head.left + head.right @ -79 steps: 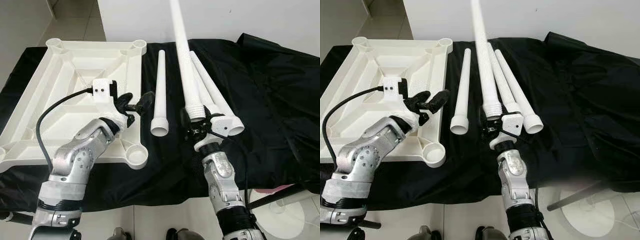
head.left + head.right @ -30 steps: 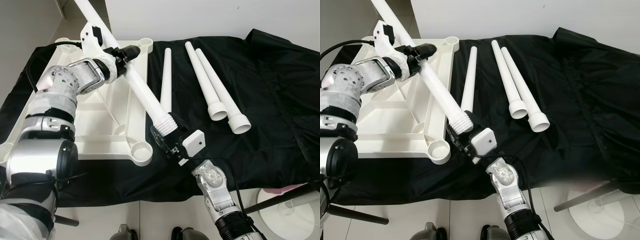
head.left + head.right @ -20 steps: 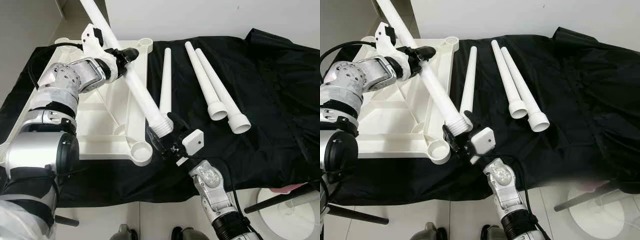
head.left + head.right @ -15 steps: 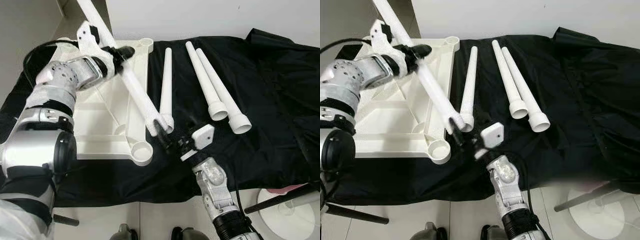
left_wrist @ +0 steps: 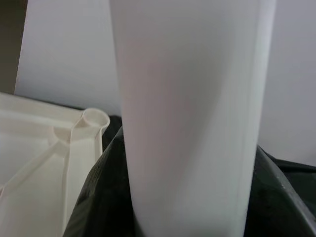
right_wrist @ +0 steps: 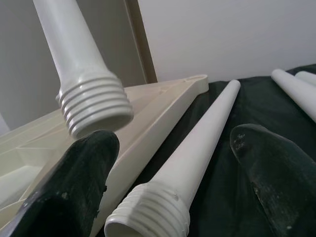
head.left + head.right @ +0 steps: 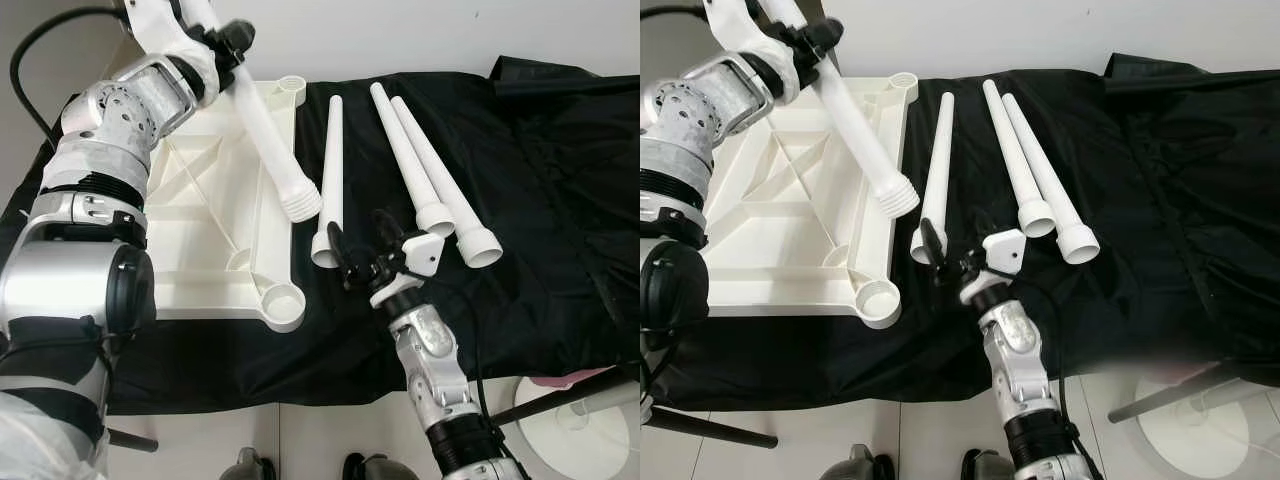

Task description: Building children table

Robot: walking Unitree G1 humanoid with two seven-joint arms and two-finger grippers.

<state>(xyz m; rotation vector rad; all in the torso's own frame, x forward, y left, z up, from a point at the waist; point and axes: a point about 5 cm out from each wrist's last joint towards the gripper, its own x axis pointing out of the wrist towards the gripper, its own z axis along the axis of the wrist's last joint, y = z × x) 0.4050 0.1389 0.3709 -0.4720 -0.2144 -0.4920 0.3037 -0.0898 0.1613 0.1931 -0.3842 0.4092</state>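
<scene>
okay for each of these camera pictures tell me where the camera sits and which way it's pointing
Head eyes: look forward and down at the tabletop, both arms in view.
Left wrist: along the left gripper, close on the held leg.
Right wrist: between the right gripper's open fingers, toward a lying leg.
Shared: the held leg's threaded end.

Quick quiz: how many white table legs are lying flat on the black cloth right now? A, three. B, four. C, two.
A: three legs lie on the black cloth, while the left gripper holds a fourth leg up over the tabletop.
</scene>
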